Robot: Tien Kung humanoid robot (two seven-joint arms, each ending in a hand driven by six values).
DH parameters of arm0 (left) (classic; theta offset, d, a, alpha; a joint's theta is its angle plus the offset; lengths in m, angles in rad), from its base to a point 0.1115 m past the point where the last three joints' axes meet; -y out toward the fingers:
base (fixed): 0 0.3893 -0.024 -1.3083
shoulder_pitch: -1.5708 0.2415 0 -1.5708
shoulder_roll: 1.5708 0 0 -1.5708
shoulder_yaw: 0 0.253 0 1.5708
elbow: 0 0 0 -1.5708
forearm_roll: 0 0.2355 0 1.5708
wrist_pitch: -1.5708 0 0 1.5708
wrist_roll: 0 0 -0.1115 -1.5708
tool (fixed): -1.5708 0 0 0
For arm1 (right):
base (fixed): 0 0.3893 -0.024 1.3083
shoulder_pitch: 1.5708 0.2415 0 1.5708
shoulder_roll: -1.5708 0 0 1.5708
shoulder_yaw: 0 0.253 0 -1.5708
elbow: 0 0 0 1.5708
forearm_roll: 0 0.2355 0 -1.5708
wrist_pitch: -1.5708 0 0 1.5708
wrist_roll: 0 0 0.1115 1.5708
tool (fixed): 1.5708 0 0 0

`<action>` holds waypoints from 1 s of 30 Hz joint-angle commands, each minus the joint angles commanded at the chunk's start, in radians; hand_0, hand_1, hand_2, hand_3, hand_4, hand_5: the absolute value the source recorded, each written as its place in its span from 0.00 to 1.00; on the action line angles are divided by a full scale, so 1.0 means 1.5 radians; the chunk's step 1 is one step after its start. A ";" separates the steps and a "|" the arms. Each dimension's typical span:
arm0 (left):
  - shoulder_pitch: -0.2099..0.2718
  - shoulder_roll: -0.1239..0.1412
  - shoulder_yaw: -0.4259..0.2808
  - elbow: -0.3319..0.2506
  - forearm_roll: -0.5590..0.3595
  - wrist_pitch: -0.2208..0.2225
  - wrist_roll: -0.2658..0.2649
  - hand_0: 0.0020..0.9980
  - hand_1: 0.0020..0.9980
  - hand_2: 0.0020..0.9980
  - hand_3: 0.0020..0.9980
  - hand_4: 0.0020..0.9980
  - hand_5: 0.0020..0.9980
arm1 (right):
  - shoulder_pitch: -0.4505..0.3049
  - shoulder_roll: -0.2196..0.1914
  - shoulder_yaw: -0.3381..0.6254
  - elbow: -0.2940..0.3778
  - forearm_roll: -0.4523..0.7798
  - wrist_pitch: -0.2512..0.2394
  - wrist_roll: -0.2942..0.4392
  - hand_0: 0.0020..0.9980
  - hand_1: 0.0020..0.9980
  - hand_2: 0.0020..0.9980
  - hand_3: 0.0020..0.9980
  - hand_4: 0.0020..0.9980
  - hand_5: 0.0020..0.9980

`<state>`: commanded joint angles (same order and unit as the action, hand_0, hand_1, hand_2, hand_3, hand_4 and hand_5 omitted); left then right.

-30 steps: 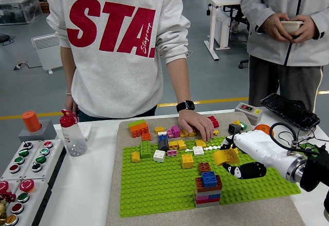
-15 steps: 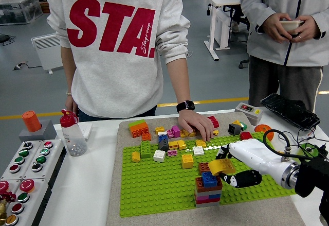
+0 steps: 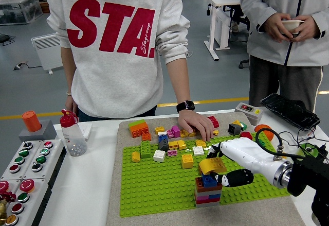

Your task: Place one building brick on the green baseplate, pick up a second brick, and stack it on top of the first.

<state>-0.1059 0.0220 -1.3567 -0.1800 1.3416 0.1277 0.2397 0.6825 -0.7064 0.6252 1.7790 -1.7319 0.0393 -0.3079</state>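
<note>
My right hand [image 3: 226, 168] gripping yellow brick [image 3: 212, 165], held tilted just above brick stack [image 3: 207, 190] on green baseplate [image 3: 154, 185]; contact with stack's blue top unclear. Person's hand [image 3: 195, 123] resting on loose bricks [image 3: 172, 138] at baseplate's far edge.

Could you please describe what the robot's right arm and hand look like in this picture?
The right hand has a glossy white shell with black fingers. A metallic ring joins it to a black forearm, and a black cable loops above the wrist.

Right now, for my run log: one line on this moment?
right robot hand: holds yellow brick | over brick stack | green baseplate | left: unseen
</note>
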 joint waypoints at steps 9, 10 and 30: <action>-0.001 0.001 0.000 0.000 -0.001 0.000 0.000 0.66 0.69 0.69 0.58 0.30 1.00 | 0.019 0.011 -0.021 0.000 0.008 0.005 -0.004 0.66 0.66 0.66 0.49 0.54 0.29; -0.001 0.001 0.000 0.000 -0.001 0.000 0.000 0.66 0.69 0.69 0.58 0.30 1.00 | 0.020 0.011 -0.023 0.000 0.007 0.005 -0.005 0.66 0.66 0.66 0.49 0.54 0.29; -0.002 0.002 0.001 0.000 -0.001 0.000 -0.001 0.66 0.69 0.69 0.58 0.30 1.00 | 0.025 0.003 -0.034 0.000 0.005 0.022 -0.023 0.66 0.66 0.66 0.49 0.54 0.29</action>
<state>-0.1094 0.0244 -1.3559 -0.1800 1.3405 0.1275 0.2386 0.7207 -0.7024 0.5744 1.7790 -1.7246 0.0730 -0.3430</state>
